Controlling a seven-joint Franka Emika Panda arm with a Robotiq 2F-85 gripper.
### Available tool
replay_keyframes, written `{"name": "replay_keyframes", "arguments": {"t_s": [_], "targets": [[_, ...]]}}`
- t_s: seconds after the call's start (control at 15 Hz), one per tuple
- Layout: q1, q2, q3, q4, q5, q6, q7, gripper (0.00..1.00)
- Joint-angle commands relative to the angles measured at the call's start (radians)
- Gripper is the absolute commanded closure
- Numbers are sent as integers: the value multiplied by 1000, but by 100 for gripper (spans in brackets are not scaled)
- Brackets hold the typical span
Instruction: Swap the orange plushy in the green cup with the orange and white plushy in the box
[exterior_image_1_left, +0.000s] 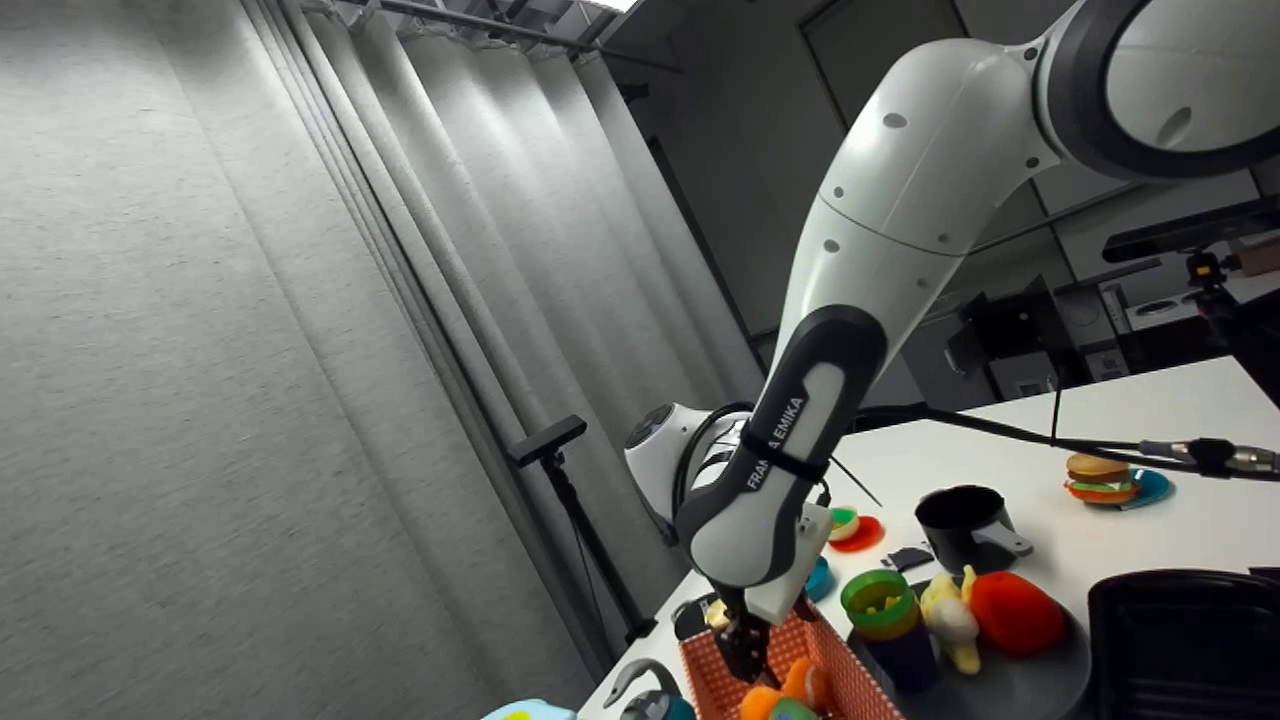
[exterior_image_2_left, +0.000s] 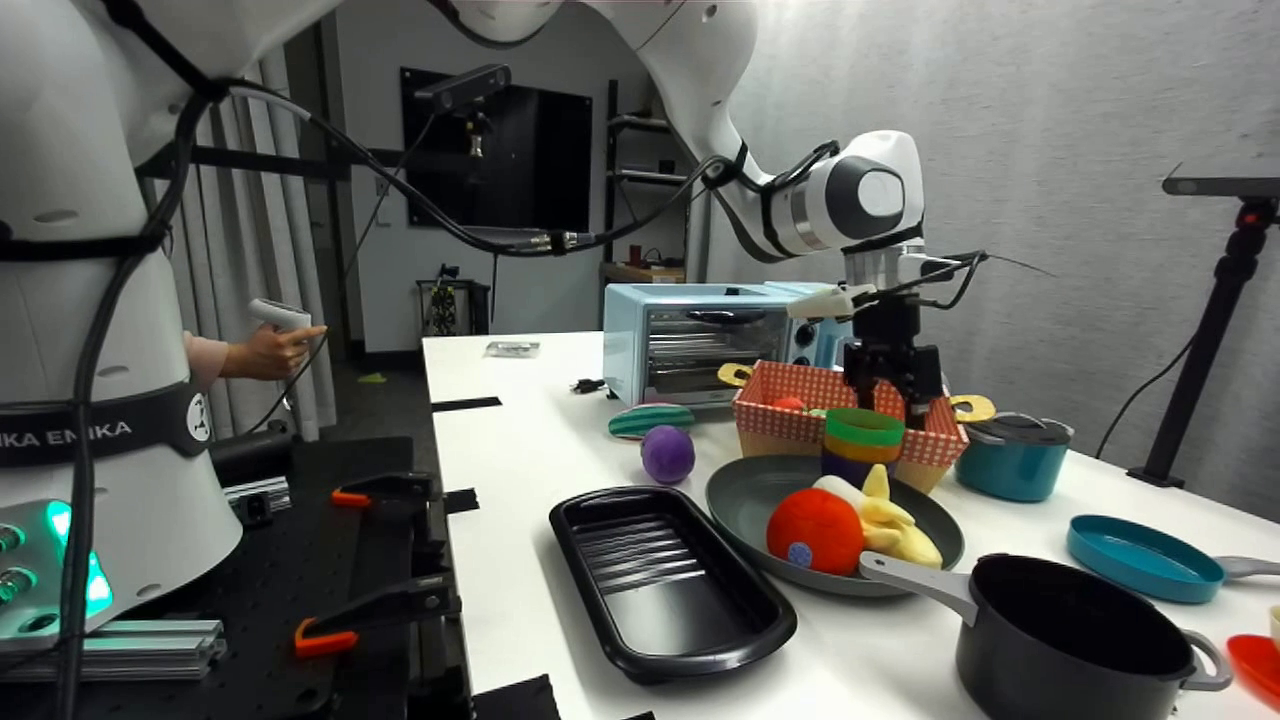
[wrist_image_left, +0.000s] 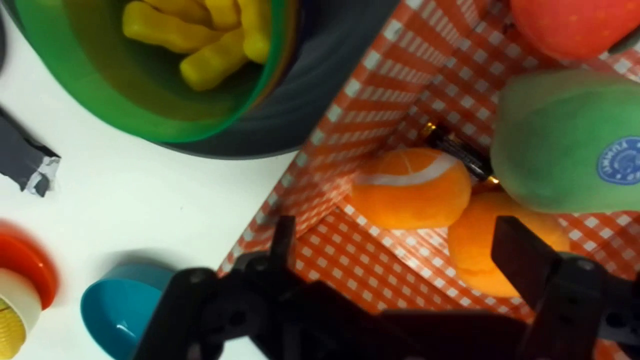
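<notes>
A ceiling light (exterior_image_1_left: 612, 4) glared at an exterior view's top edge, the wall (exterior_image_1_left: 735, 160) below dim. The black tray (exterior_image_2_left: 690, 612) shone. In the wrist view, the blue cup (wrist_image_left: 112, 320) caught a glint beside soft shadow; the red plate (wrist_image_left: 31, 262) looked blurred.

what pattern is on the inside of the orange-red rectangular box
Orange-red and white checks; the box shows them best in the wrist view.

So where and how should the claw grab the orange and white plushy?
Maybe lower the open claw from above, pinching the orange and white plushy around its round middle: its top is uncovered, while the wall of the box stands close to one side.
</notes>
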Motion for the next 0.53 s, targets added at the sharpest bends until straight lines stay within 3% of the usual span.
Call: {"name": "replay_keyframes", "arguments": {"t_s": [0.0,0.47], "targets": [[4,48,-1,77,17,-59,-20,0],[10,74,2,104,16,-89,-22,0]]}}
